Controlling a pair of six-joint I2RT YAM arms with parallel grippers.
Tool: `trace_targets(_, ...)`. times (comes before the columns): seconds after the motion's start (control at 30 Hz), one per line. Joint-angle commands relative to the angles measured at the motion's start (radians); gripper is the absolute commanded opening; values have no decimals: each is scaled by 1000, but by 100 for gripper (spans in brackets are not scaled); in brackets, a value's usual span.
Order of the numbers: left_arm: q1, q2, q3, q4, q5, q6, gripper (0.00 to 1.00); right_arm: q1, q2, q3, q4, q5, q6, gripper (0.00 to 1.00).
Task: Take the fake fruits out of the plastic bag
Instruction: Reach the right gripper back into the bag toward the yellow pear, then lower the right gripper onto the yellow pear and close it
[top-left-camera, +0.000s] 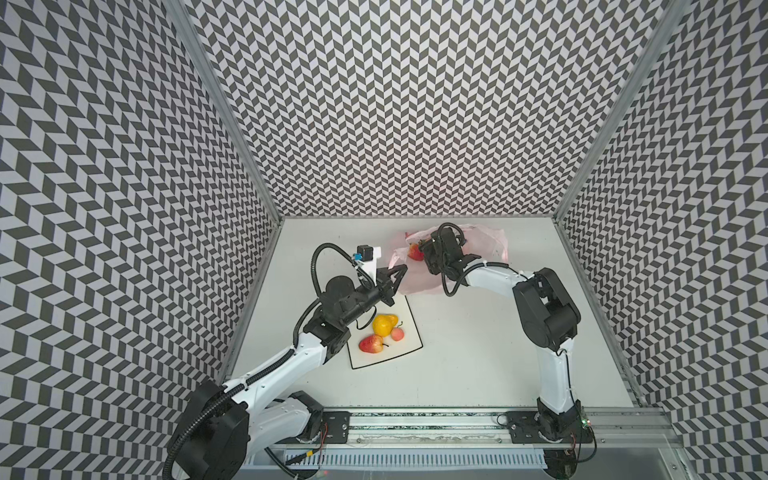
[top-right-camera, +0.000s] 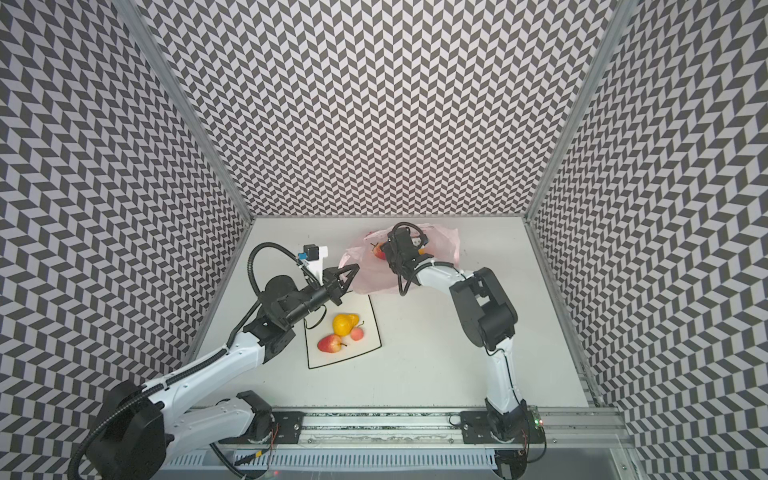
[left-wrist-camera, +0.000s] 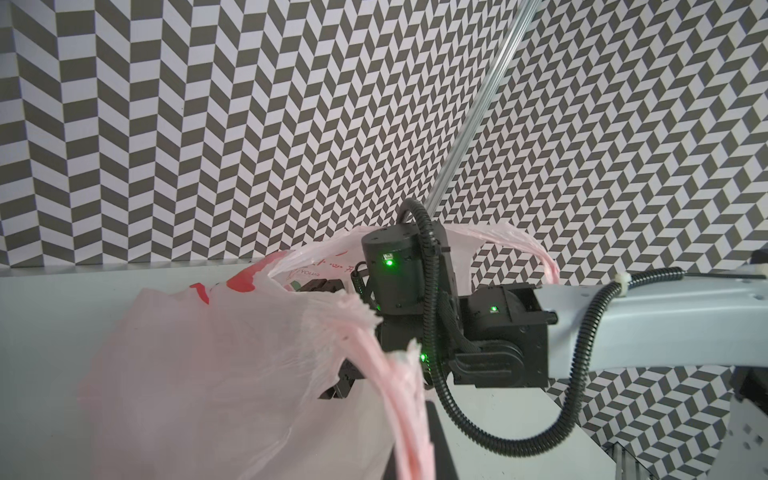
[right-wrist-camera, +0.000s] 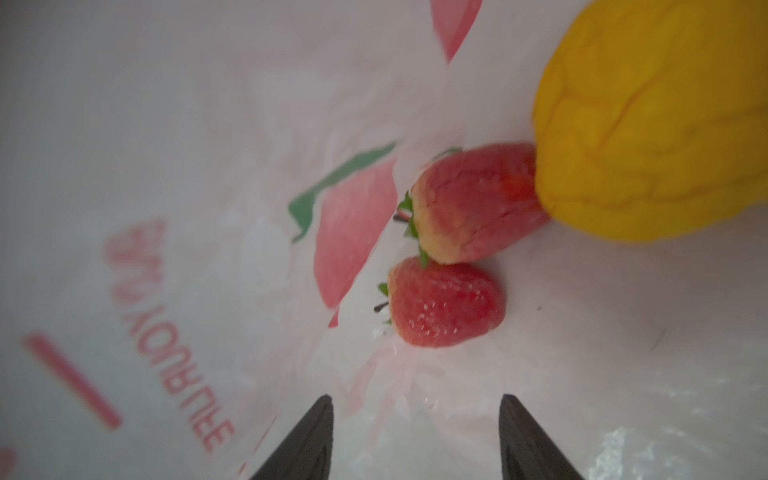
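Right wrist view: our right gripper (right-wrist-camera: 415, 400) sits inside the plastic bag (right-wrist-camera: 166, 166), its fingers (right-wrist-camera: 316, 436) spread wide and empty.

Just ahead of those fingers we see a strawberry (right-wrist-camera: 446, 305) touching a second strawberry (right-wrist-camera: 473, 203), which presses against a yellow pear (right-wrist-camera: 648, 124), all three lying in the bag. In both top views we find the bag at the far side of the tabletop (top-left-camera: 478, 353), the right arm entering its mouth. Our left gripper (top-left-camera: 401, 269) is closed tight on the bag's near edge; in the left wrist view the pink handle strands (left-wrist-camera: 399, 407) run down toward it. Nearer us, just beside the bag, a white plate (top-left-camera: 405, 349) carries another pear (top-left-camera: 384, 325), a peach (top-left-camera: 398, 333) and an apple (top-left-camera: 371, 344).
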Motion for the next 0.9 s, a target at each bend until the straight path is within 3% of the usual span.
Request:
trace_targets(0.0,-18,-25,-16,-4,19,25,0,-32,9,40,-75,77,-61,66)
trace_targets(0.33,-95,-10,-59,56,12,0,0,-109,2,3,-150,81,-201,80)
trace_targets(0.5,-141,7,-56,54,16,11,0,-151,10,-33,-64,0,-219,82)
trace_targets(0.87,-210,17,-69,57,12,-10,0,-176,113,91,-158,19,-306,80)
